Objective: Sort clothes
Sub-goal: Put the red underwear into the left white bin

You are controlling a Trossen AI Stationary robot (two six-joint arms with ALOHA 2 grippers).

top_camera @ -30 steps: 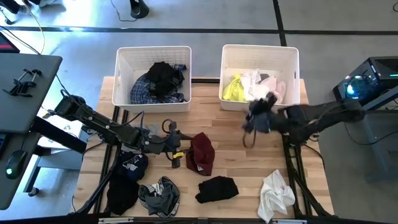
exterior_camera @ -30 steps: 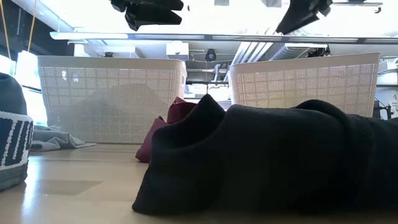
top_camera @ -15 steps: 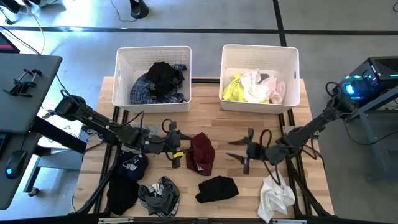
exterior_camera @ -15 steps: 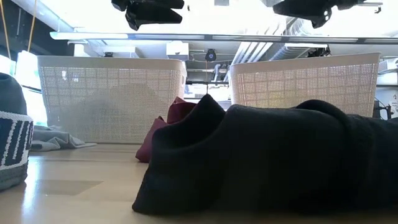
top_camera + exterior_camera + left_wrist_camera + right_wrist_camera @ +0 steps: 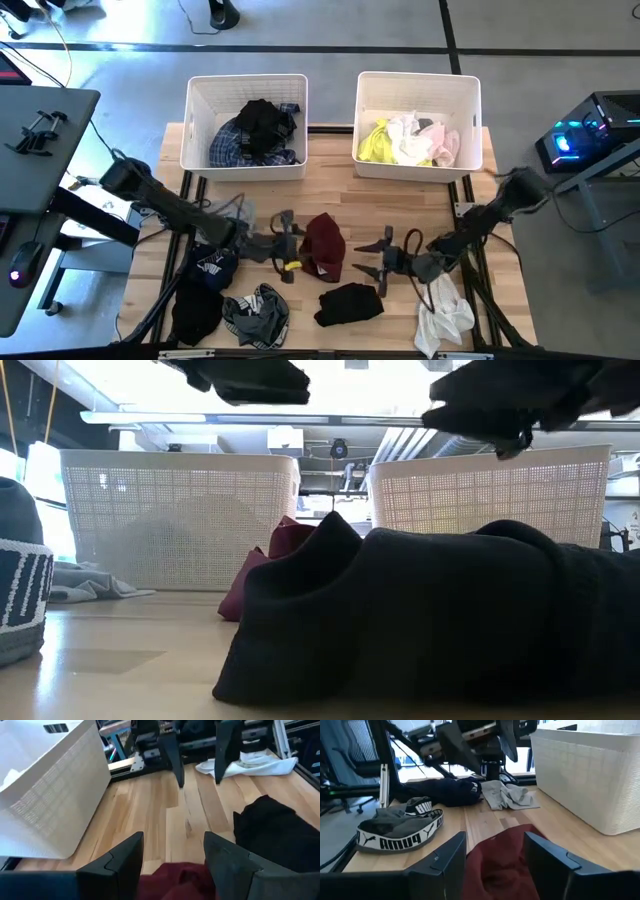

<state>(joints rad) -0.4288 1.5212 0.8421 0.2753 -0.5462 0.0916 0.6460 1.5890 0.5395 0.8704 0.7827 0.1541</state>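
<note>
Between the two open, empty grippers, left gripper [image 5: 287, 247] and right gripper [image 5: 376, 260], the crumpled maroon fabric garment [image 5: 324, 246] lies lengthwise front to back on the wooden table [image 5: 340, 200].

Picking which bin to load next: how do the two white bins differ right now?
The left bin holds dark clothes: a black garment on blue plaid. The right bin holds light ones: neon yellow, white, pale pink. Both are white rectangular bins standing upright.
</note>
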